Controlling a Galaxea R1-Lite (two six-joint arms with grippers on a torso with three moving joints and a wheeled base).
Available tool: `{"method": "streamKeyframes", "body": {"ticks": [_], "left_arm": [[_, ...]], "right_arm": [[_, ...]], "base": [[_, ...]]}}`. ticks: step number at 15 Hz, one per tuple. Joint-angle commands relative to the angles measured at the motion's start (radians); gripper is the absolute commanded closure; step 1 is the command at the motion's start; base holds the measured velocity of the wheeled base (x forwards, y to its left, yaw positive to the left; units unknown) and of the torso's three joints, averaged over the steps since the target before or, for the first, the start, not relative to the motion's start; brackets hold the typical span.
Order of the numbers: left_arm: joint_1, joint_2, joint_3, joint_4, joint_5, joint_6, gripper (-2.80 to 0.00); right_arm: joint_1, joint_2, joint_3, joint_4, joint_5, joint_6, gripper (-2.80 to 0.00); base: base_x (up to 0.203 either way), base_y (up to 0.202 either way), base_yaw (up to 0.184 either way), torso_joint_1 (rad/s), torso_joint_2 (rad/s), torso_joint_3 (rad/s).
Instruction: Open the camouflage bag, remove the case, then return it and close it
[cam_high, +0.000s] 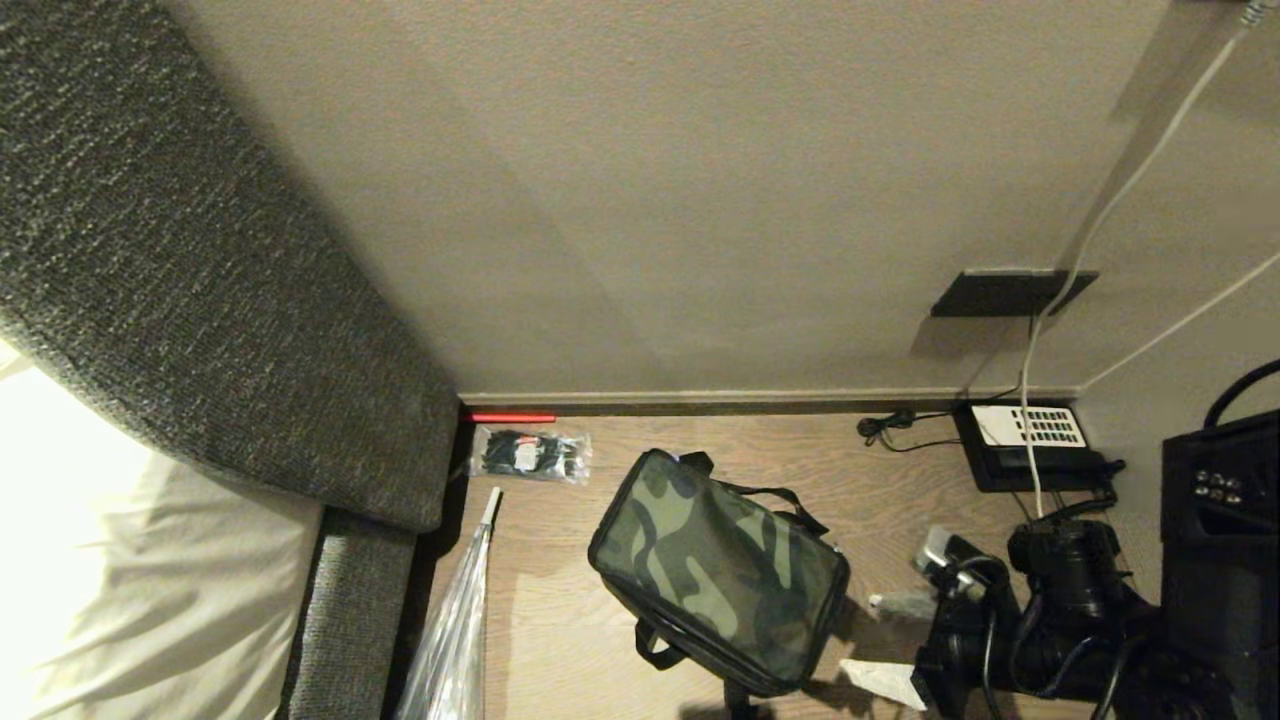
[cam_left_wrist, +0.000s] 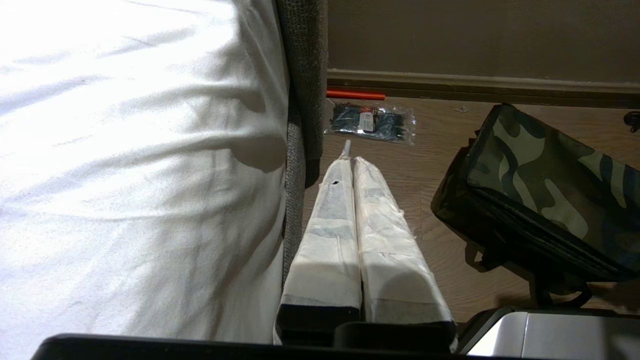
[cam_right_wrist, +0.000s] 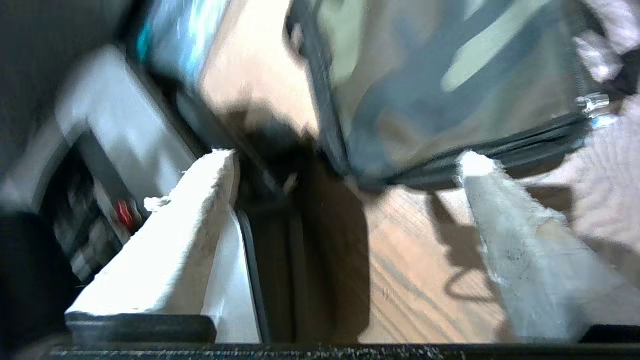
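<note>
Two things stay out of sight: the case cannot be seen in any view, and the right wrist view is smeared by motion, so the dark shapes at its left edge cannot be made out. In the head view the right arm fills the lower right corner as a black mass of joints and cables, and the lower tip of the camouflage bag (cam_high: 720, 570) is just above the bottom edge. The bag is boxy and soft, green, black and tan, with black trim and strap handles; its lid is shut and it lies slanted on the wood floor (cam_high: 880, 480), in the lower middle of the head view. The right claw (cam_right_wrist: 350, 165) stands wide open with nothing between its white padded fingers (cam_right_wrist: 195, 200), its tips just short of the bag's black zipped edge. The left claw (cam_left_wrist: 352, 165) is closed, fingers pressed together, low beside the white bed (cam_left_wrist: 140, 150), the bag well apart at the right of that view. A clear packet (cam_high: 530, 455) lies near the wall in the head view's middle.
</note>
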Motion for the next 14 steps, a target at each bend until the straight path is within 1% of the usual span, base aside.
{"method": "streamKeyframes", "body": {"ticks": [1,3,6,8,9,11,14], "left_arm": [[0.000,-0.002,0.002,0.000,0.000,0.000,0.00],[0.000,-0.002,0.002,0.000,0.000,0.000,0.00],[0.000,-0.002,0.002,0.000,0.000,0.000,0.00],[0.000,-0.002,0.002,0.000,0.000,0.000,0.00],[0.000,-0.002,0.002,0.000,0.000,0.000,0.00],[0.000,-0.002,0.002,0.000,0.000,0.000,0.00],[0.000,-0.002,0.002,0.000,0.000,0.000,0.00]], "right_arm": [[-0.011,-0.136,-0.002,-0.002,-0.002,0.113,0.00],[-0.015,-0.287,0.000,0.073,-0.009,0.185,0.00],[-0.037,-0.535,0.005,0.321,-0.039,0.240,0.00],[-0.053,-0.701,0.006,0.476,-0.088,0.265,0.00],[-0.058,-0.796,0.005,0.558,-0.128,0.272,0.00],[-0.064,-1.026,0.011,0.741,-0.235,0.280,0.00],[-0.067,-1.411,0.020,1.075,-0.392,0.284,0.00]], "base": [[0.000,0.000,0.000,0.000,0.00,0.000],[0.000,0.000,0.000,0.000,0.00,0.000],[0.000,0.000,0.000,0.000,0.00,0.000],[0.000,0.000,0.000,0.000,0.00,0.000],[0.000,0.000,0.000,0.000,0.00,0.000],[0.000,0.000,0.000,0.000,0.00,0.000],[0.000,0.000,0.000,0.000,0.00,0.000]]}}
